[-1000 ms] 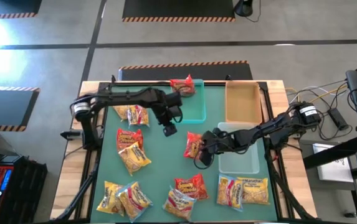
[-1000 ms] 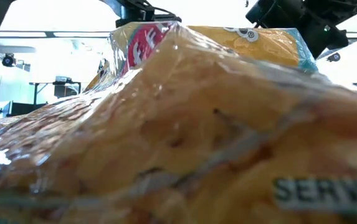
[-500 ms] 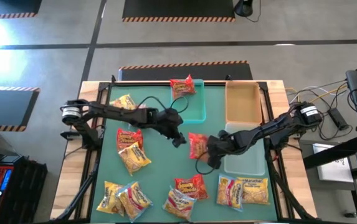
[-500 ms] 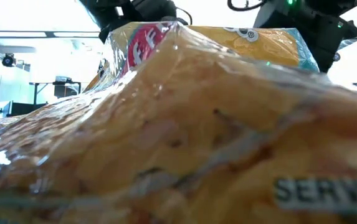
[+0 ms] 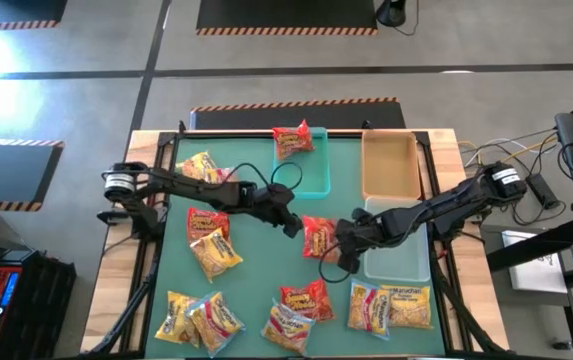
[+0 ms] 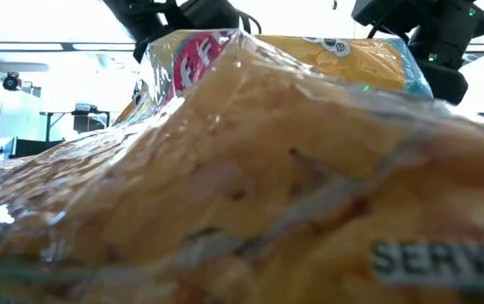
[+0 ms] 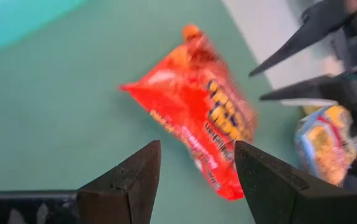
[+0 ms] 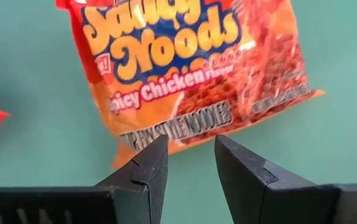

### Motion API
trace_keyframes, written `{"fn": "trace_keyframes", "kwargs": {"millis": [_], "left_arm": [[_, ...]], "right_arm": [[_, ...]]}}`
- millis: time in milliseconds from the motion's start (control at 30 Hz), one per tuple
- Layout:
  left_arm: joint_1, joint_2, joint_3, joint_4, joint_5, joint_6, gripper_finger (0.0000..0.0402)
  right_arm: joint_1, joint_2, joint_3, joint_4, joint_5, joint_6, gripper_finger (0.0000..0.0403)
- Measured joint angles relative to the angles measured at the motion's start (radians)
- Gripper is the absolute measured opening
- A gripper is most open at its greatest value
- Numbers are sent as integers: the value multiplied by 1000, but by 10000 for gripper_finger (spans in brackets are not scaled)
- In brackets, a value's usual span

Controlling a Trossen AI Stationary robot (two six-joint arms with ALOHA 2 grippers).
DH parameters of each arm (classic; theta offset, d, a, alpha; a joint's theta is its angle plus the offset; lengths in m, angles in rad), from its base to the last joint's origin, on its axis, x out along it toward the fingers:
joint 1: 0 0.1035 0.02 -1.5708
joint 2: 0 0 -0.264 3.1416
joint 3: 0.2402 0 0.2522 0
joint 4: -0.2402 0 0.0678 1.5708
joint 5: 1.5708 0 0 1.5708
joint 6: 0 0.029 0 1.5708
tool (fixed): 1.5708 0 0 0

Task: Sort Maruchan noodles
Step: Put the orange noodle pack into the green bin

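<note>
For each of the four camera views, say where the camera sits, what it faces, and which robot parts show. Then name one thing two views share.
High view: overhead, facing straight down on the green table; both arms show.
Low view: table height, blocked by a yellow noodle packet; arm parts above.
Left wrist view: behind the left gripper, jaws open, facing the red noodle packet.
Right wrist view: behind the right gripper, facing that packet's "Spicy Chicken" print.
Shared: both wrist views show the same red packet.
</note>
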Motion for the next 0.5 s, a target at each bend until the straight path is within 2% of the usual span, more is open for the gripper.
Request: {"fn": "trace_keyframes", "kwargs": {"millis": [100,300,500], "left_arm": [[-19,40,2,22,-1,-23,187],[-47,97,2,137,-3,-60,187],[-54,102,-1,135,-54,-86,187]], "right_arm": [[0,23,-2,5,43,-29,123],[0,77,-1,58,58,-57,123],[0,149,0,113,123,-77,123]]}}
